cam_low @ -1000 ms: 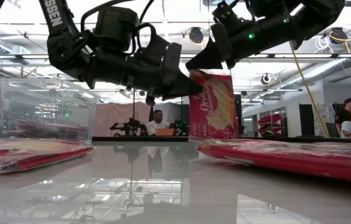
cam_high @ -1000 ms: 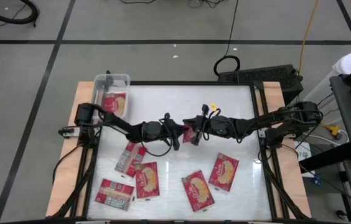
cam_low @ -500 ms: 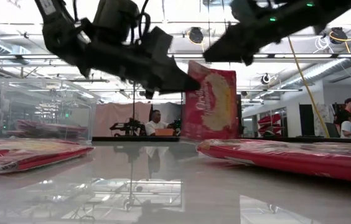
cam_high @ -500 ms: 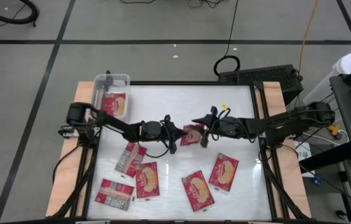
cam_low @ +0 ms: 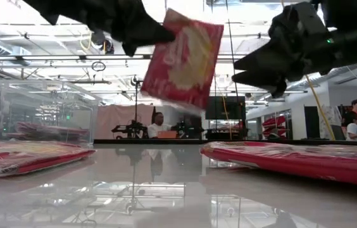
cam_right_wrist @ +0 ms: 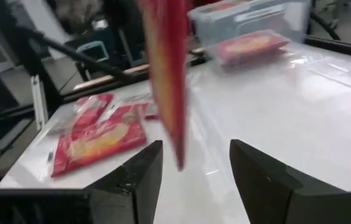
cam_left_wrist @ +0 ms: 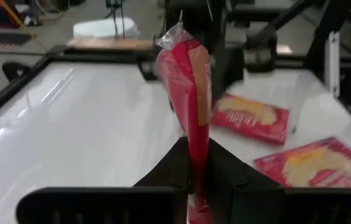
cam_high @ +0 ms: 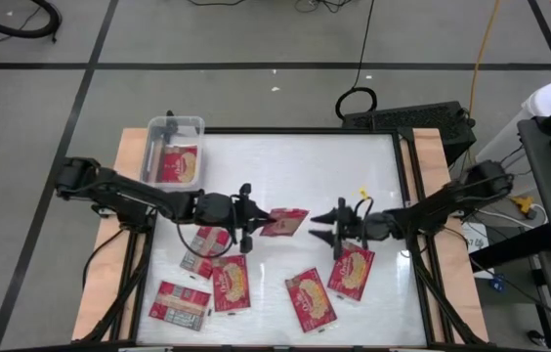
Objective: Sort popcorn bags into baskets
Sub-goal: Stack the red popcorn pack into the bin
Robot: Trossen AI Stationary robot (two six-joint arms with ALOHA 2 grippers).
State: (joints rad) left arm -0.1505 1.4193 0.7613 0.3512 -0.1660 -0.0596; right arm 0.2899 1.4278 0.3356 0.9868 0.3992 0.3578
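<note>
My left gripper [cam_high: 254, 223] is shut on a red popcorn bag [cam_high: 283, 222] above the middle of the table. In the low view the bag [cam_low: 185, 60] hangs tilted, well off the table. My right gripper [cam_high: 319, 233] stands open just right of the bag, and nothing is between its fingers [cam_right_wrist: 139, 180]. The clear basket [cam_high: 155, 132] stands at the far left corner, and one bag [cam_high: 178, 164] lies flat in it. Several more bags lie flat near the front edge. My left gripper pinches the bag's left end [cam_left_wrist: 195, 158] between its two fingers, which come roughly level from the table's left. The bag sticks out beyond the fingertips toward the right, edge-on to the wrist camera. It is lifted clear and tilted.
Bags lie flat at the front left [cam_high: 202, 249], [cam_high: 230, 284], [cam_high: 180, 303] and at the front right [cam_high: 311, 299], [cam_high: 352, 270]; the last one is right under my right gripper. Bare white table [cam_high: 295, 166] stretches across the far half.
My right gripper has opened, let go of the bag and drawn back toward the table's right edge. My left gripper has kept hold of the bag and carried it left and upward. The bag has tipped from upright to slanted.
</note>
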